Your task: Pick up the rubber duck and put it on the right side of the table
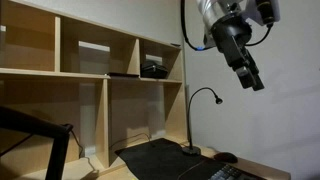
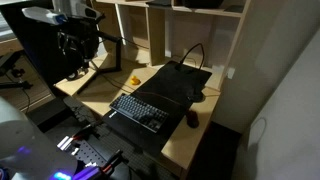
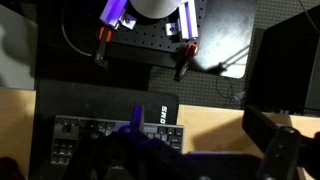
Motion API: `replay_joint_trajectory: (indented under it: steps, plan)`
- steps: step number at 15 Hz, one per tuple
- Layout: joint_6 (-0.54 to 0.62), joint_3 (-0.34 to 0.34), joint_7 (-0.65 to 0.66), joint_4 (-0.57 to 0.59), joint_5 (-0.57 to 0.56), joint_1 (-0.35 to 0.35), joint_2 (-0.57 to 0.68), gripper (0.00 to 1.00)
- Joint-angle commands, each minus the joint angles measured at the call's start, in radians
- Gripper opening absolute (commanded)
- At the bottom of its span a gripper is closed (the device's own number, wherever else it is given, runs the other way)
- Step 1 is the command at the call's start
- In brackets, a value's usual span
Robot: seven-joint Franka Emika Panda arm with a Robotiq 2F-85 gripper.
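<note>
the rubber duck (image 2: 134,81) sits on the light wood surface (image 2: 186,146), on bare wood just beside the edge of the black mat (image 2: 178,84) and near one far corner of the dark keyboard (image 2: 140,111). it shows only as a small yellow spot in that exterior view, too small to tell which way it faces. nothing touches it.

the end effector (image 1: 247,72) hangs high in the air, well above the surface and well apart from the duck, angled down and to one side. its fingers read as one dark shape, so i cannot tell how far apart they stand; no yellow shows at its tip. in the wrist view the foreground is dark and blurred and gives no clearer look at the fingers. that view looks down on the keyboard and mat.

in an exterior view the arm (image 2: 74,38) stands at the near end of the surface. a gooseneck lamp (image 1: 191,150) rises from its round base at the back of the mat, beside the tall open shelf unit (image 1: 90,75). a dark mouse (image 2: 192,118) lies near the end of the keyboard.
</note>
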Motion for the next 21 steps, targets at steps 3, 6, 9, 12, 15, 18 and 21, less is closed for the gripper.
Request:
replay_joint_trajectory:
  steps: [3, 6, 9, 12, 15, 18, 21]
  plan:
    - [-0.002, 0.007, -0.004, 0.002, 0.003, -0.009, 0.000, 1.00]
    - [-0.002, 0.007, -0.004, 0.002, 0.003, -0.009, 0.000, 1.00]
    - [0.027, 0.007, -0.027, -0.007, -0.018, -0.005, -0.006, 1.00]
    - [0.104, 0.002, -0.044, -0.023, -0.009, 0.000, -0.018, 1.00]
    - [0.172, -0.004, -0.058, -0.031, 0.013, 0.003, -0.019, 1.00]
    - [0.142, 0.004, -0.039, -0.004, 0.001, -0.004, 0.000, 1.00]
    - [0.143, 0.004, -0.039, -0.004, 0.001, -0.004, 0.000, 1.00]
